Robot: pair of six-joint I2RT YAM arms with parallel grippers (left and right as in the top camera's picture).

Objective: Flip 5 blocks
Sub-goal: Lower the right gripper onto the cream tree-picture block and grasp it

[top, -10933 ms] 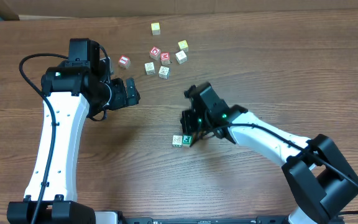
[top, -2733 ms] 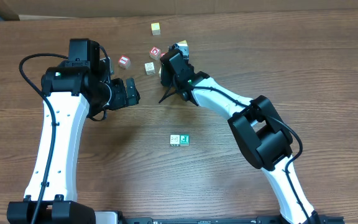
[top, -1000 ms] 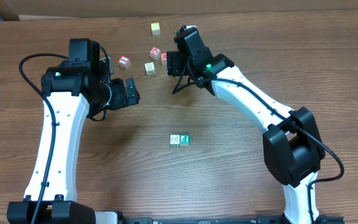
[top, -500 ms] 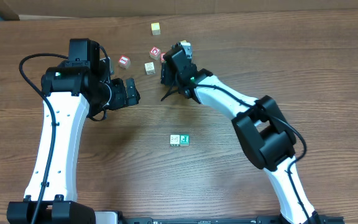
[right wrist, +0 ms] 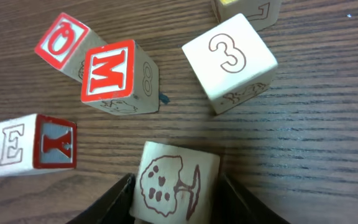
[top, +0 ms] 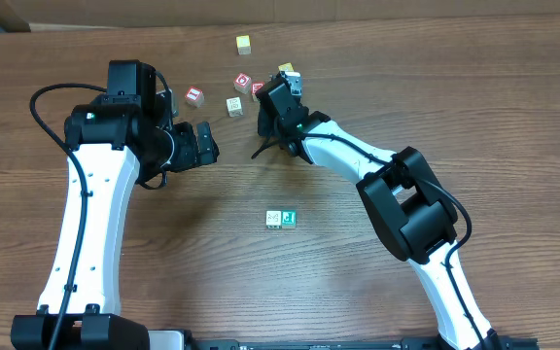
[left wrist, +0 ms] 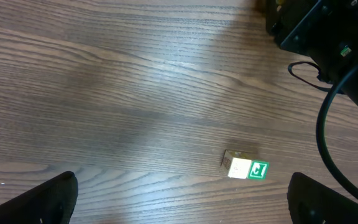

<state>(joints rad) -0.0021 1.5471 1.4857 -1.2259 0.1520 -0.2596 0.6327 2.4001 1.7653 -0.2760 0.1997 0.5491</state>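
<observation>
The right tool [right wrist: 176, 198] stands low over the cluster at the far side of the table [top: 436, 117], with the tree block [right wrist: 169, 177], a pale cube whose upturned face carries a tree drawing, caught between its fingers [right wrist: 118, 200]. The jaws are at a middling width and appear to press both side faces, though the wrist view cannot show how firm the hold is. Just ahead of the tool and to its left sits the red "M" block [right wrist: 120, 78], and just ahead to its right is the "3" block [right wrist: 232, 62], both near but apart from the held cube. To flip it well, the grip should probably sit square on opposite faces and lift straight up before any roll of the wrist, so that the turning corners clear those two neighbours. It should then set down on bare wood nearer the tool than the cluster. The left tool [left wrist: 182, 208] hangs idle with its jaws spread wide and nothing in them. The green-faced block [left wrist: 258, 169] and a pale block [left wrist: 236, 167] lie touching just ahead of it.
</observation>
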